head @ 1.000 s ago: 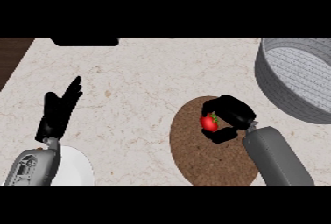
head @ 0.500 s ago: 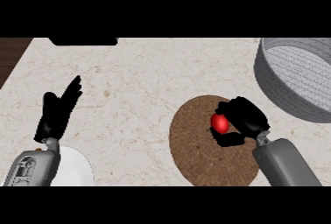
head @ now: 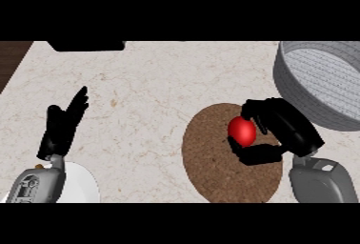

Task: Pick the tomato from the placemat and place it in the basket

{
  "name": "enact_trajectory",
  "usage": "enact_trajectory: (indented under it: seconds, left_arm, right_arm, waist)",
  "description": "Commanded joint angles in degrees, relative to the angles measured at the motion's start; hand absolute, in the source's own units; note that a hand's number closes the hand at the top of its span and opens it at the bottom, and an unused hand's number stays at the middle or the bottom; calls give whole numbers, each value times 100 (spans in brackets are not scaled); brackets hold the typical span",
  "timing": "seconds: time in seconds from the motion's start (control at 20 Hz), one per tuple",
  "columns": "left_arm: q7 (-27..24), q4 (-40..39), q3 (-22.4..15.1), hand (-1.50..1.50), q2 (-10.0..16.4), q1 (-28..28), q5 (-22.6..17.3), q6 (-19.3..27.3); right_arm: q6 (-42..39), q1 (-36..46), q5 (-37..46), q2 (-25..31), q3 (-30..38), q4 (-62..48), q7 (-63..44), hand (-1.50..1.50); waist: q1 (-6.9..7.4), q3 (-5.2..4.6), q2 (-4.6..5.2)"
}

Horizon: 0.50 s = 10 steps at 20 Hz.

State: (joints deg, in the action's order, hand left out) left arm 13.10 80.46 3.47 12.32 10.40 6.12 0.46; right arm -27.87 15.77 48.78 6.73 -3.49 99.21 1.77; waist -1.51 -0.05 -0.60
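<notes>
The red tomato (head: 243, 131) is held in my right hand (head: 287, 129), whose fingers and thumb curl round it above the round brown placemat (head: 211, 162). The grey basket (head: 320, 81) stands at the upper right, just beyond the right hand. My left hand (head: 62, 125) rests open at the left, fingers straight and pointing up, away from the tomato.
A white plate (head: 79, 190) shows at the lower left under the left forearm. A dark object (head: 85, 45) sits at the counter's far edge, top left. The counter's left edge (head: 15, 66) runs diagonally at the upper left.
My right hand closed round the tomato and lifted it, turning so the tomato now faces up and sits higher and further right. The left hand has not moved.
</notes>
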Motion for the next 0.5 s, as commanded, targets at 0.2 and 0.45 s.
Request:
enact_trajectory:
  seconds: [0.2,0.45]
  left_arm:
    - [-50,-106,84,0,105,-18,-80,-163]
    - [184,73,-47,0,-75,136,42,12]
  right_arm:
    - [-1185,1025,-1849,-658,1376,1986,-2160,150]
    - [-1865,2323,-2868,-353,2343,2225,-3830,150]
  waist:
    - [8,-7,-1]
    - [57,-2,11]
